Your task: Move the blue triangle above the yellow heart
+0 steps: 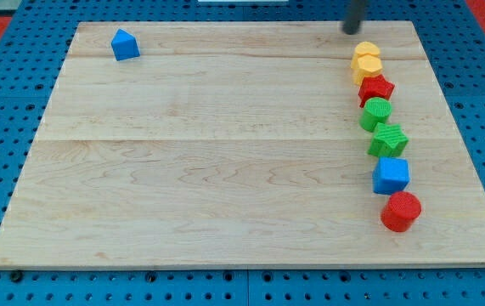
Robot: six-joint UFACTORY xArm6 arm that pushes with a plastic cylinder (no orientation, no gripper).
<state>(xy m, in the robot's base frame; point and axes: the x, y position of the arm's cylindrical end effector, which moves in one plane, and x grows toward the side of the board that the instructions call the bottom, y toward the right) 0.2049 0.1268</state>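
The blue triangle [125, 44] sits alone in the upper left of the frame, close to the bench's [225, 170] top edge and well apart from everything else. My tip [351, 31] is at the upper right, just above and left of the yellow heart [366, 61], which heads a column of blocks running down the right side: a yellow hexagon, a red star [376, 87], a green cylinder [376, 113], a green star-like block [388, 139], a blue cube [391, 175] and a red cylinder [401, 211] at the lower right. There is no gripper here, only the bare rod, so nothing spreads or pinches. The main risk, as I judge it, lies in the gap above the heart: the strip between it and the top edge is narrow, so a push that runs long or drifts upward could send the triangle off the bench, while one that drifts downward could knock the heart into the yellow hexagon and disturb the column. A triangle may also rotate and slip off the tip if struck off-centre. The whole middle and lower left of the bench lie open, giving ample room to circle behind the triangle and push it rightward along the top.
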